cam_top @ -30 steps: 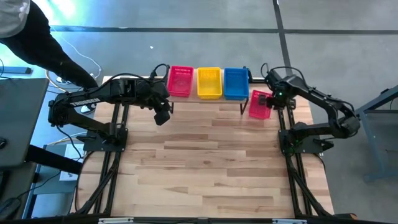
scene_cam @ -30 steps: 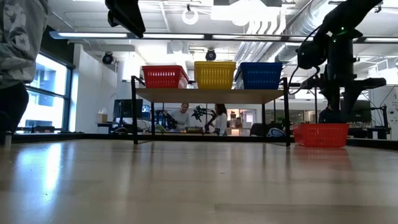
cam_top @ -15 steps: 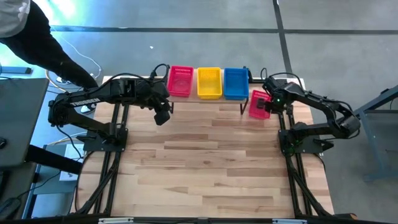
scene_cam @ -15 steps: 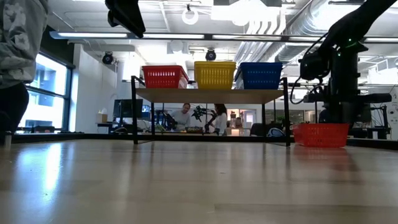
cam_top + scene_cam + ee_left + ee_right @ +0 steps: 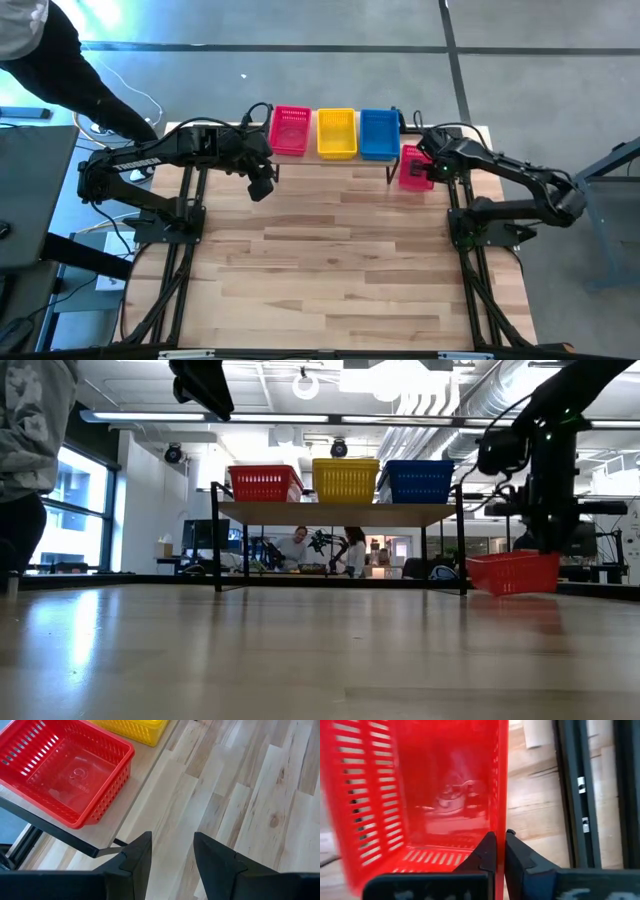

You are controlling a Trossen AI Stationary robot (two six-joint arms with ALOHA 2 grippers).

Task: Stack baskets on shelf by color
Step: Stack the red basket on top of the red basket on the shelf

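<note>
High view first: we see the wooden counter (image 5: pixel 330 260) with both dark arms reaching toward its far edge. Along that edge stands the shelf (image 5: pixel 335 160), and on its plank sit three baskets in a row: a red basket (image 5: pixel 290 130) at the left, a yellow basket (image 5: pixel 337 133) in the middle, a blue basket (image 5: pixel 379 133) at the right. From above, each shows only its own bare floor.

Just past the shelf's right end lies a loose red basket (image 5: pixel 416 167), its long axis running front to back like the others. The right gripper (image 5: pixel 437 171) is on its right-hand long wall; in the right wrist view its fingers (image 5: pixel 487 851) are pinched together over that thin red rim. In the low view this basket (image 5: pixel 513 572) hangs tilted, one end lifted. Nothing is in it.

We judge that its place is the red basket at the shelf's far left, so it must travel leftward across the other two.

Nearer that spot, the left gripper (image 5: pixel 261 185) hovers in front of the shelf's left end, fingers (image 5: pixel 137 857) moderately apart and holding nothing.
</note>
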